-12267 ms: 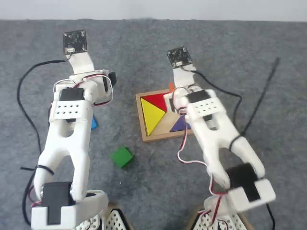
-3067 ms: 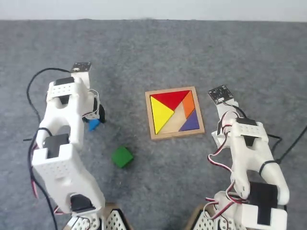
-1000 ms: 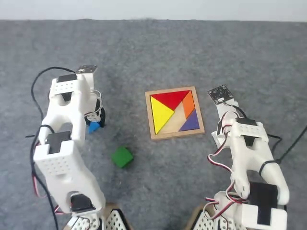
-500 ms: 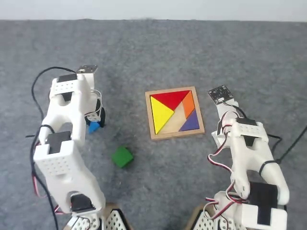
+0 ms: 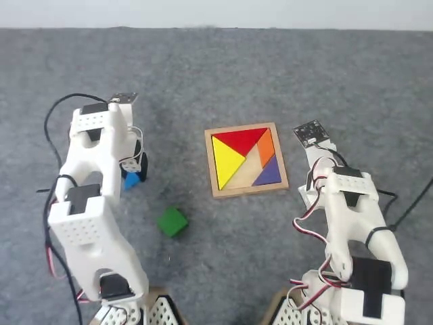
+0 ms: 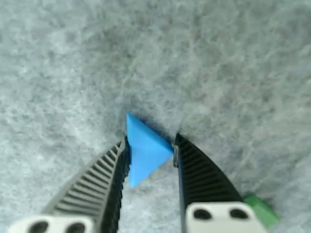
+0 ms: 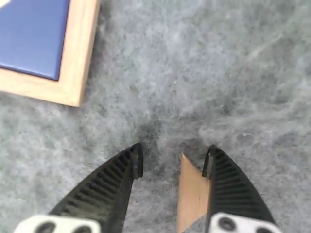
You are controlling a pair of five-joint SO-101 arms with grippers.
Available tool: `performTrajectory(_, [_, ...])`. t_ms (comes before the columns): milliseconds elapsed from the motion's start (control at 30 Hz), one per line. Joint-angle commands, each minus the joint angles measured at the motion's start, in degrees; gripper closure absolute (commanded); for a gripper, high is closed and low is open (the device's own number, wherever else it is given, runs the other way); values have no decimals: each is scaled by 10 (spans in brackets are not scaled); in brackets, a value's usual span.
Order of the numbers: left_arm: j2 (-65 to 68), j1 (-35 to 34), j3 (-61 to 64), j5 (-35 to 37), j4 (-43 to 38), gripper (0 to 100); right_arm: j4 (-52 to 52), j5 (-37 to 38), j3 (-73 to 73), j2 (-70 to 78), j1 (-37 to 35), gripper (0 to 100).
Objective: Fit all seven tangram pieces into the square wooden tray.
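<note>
The tabletop (image 5: 203, 74) is covered in grey, fuzzy felt. The square wooden tray (image 5: 252, 191) sits near the middle, its pale rim framing flat, smooth painted pieces: a red triangle (image 5: 240, 141) at 12 o'clock, a yellow triangle (image 5: 226, 161) at 9 o'clock, an orange piece (image 5: 267, 145) at 2 o'clock and a violet triangle (image 5: 269, 174) at 4 o'clock. Bare wood (image 5: 246, 173) shows between them toward 6 o'clock.

Well apart from the tray, at its 9 o'clock, a small blue triangle (image 6: 145, 148) rests on the felt. The left jaws are clamped on it, one ribbed black finger against each side. A green block (image 5: 172, 221) lies at the tray's 7 o'clock, near the blue triangle's 5 o'clock.

The right jaws stand apart over bare felt just off the tray's corner (image 7: 77, 58), at about its 4 o'clock. A thin tan sliver (image 7: 192, 194) lies against the inner face of one finger; what it is cannot be told.

Twelve seconds ago the right arm stretched over the tray, which lay a little farther toward 9 o'clock, and the orange piece was outside it. Now that arm is drawn back and the orange piece is seated. In the last half second almost nothing has shifted.
</note>
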Motion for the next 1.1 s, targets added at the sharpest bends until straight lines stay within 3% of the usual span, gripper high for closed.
performTrajectory(0, [-3, 1, -20, -5, 22, 913, -10, 9, -4, -29, 1, 786])
performTrajectory(533, [-86, 6, 1, -7, 25, 912, -10, 9, -4, -29, 2, 786])
performTrajectory(767, [-86, 15, 61, -7, -17, 908, -10, 9, -4, -29, 2, 786])
performTrajectory(900, [-85, 6, 60, -7, -26, 856, -10, 9, -4, -29, 2, 786])
performTrajectory(1067, [-25, 7, 53, -8, -49, 848, -10, 9, -4, -29, 2, 786])
